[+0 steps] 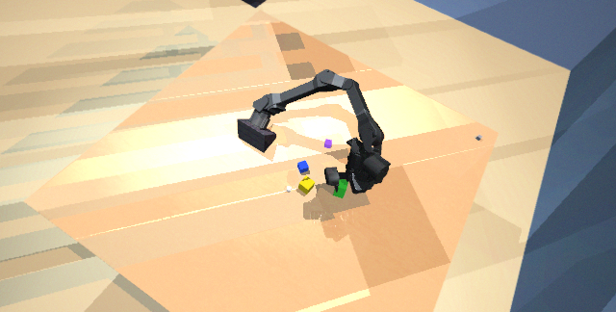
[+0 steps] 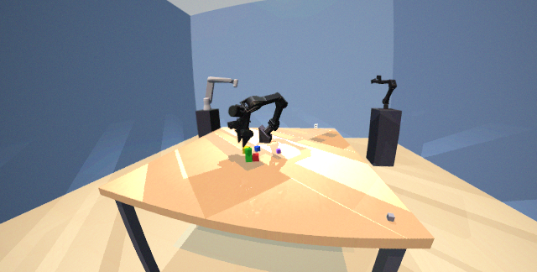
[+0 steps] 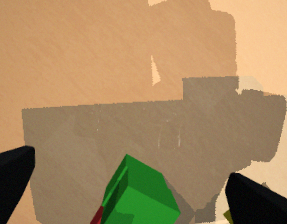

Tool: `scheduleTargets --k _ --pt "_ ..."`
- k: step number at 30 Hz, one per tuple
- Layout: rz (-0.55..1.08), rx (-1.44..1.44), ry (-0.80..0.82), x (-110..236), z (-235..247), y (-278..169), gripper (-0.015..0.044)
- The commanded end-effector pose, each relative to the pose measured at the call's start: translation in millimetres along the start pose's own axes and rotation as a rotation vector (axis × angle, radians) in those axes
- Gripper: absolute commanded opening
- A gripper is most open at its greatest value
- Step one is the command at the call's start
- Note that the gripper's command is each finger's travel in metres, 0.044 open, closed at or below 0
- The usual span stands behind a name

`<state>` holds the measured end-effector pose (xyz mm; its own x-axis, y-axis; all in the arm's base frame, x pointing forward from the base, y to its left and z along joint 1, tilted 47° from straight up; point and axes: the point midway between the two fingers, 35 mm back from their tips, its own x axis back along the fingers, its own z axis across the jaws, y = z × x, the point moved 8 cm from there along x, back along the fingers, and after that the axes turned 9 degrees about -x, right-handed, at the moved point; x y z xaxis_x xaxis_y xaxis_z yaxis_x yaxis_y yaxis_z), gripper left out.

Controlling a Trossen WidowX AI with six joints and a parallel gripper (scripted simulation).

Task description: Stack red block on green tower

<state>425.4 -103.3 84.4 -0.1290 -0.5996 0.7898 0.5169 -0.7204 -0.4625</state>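
The red block (image 2: 255,157) sits on the table (image 2: 294,222) touching the green tower (image 2: 248,154), not yet picked up, while the gripper (image 2: 244,141) hovers above, fingers spread wide and empty.

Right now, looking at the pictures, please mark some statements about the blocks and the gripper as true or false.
1. The gripper is open and holds nothing. True.
2. The red block already rests on top of the green tower. False: it sits on the table beside the tower.
3. The gripper hangs above the green tower. True.
4. The yellow block is stacked on the blue block. False: they lie apart on the table.
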Motion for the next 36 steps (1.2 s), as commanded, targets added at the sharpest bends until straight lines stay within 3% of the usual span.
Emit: scheduleTargets --k 1,4,13,22,36 --pt "0.122 -0.215 -0.046 7 -1 -35 0.044" --pt "0.204 -0.374 -0.093 12 -2 -58 0.044" --pt "0.21 -0.386 -0.096 11 -3 -59 0.044" --pt "0.211 -0.385 -0.095 -36 -6 -68 0.044" --pt "0.211 -0.385 -0.095 -53 -7 -71 0.044"
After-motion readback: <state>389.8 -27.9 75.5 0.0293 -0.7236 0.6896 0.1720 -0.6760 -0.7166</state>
